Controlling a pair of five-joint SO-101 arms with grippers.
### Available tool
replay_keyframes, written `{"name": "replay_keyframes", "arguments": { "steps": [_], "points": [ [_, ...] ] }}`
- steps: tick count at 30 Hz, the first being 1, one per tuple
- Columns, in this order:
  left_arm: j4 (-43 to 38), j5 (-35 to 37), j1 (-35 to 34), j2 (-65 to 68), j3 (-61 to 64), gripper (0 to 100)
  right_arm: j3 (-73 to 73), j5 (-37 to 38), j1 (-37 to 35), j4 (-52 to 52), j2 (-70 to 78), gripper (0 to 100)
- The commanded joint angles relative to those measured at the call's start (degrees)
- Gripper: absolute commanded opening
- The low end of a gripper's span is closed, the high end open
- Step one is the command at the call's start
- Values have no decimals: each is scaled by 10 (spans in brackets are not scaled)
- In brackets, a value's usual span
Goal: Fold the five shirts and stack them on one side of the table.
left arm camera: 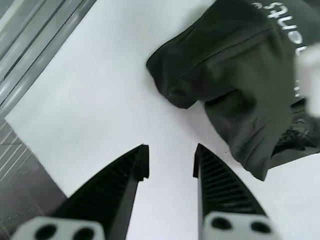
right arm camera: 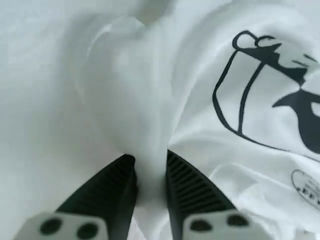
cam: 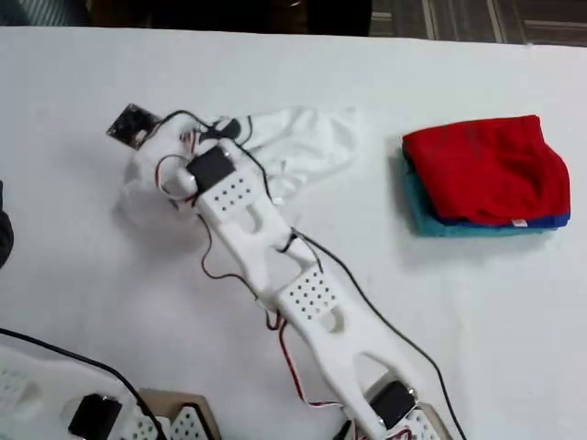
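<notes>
A crumpled white shirt (cam: pixel 303 142) with a black print lies at the table's back left. My right arm (cam: pixel 229 192) stretches diagonally across the table to it. In the right wrist view my right gripper (right arm camera: pixel 149 162) is shut on a raised fold of the white shirt (right arm camera: pixel 225 75). A dark shirt (left arm camera: pixel 235 75) lies bunched on the table just beyond my left gripper (left arm camera: pixel 171 152), which is open over bare table with nothing between its fingers. A folded stack sits at the right: red shirt (cam: pixel 486 165) on top, blue and teal edges (cam: pixel 426 220) under it.
The left arm's base (cam: pixel 92 417) sits at the table's front left with a black cable running to it. A dark patch (cam: pixel 4 234) shows at the table's left edge. The table's (cam: pixel 440 348) far edge runs along the back.
</notes>
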Motion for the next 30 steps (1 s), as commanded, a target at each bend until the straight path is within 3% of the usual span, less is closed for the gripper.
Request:
{"name": "replay_keyframes", "arguments": {
  "steps": [1,14,22,30],
  "points": [
    [-3,1,34,-5,-18,169,-28,3,27,31,-90,19],
    [-3,2,169,-5,24,169,27,3,108,51,-340,19],
    [-4,46,244,-6,76,169,324,3,150,50,-598,19],
    [-3,48,312,-6,122,169,597,86,302,48,-809,19]
  ]
}}
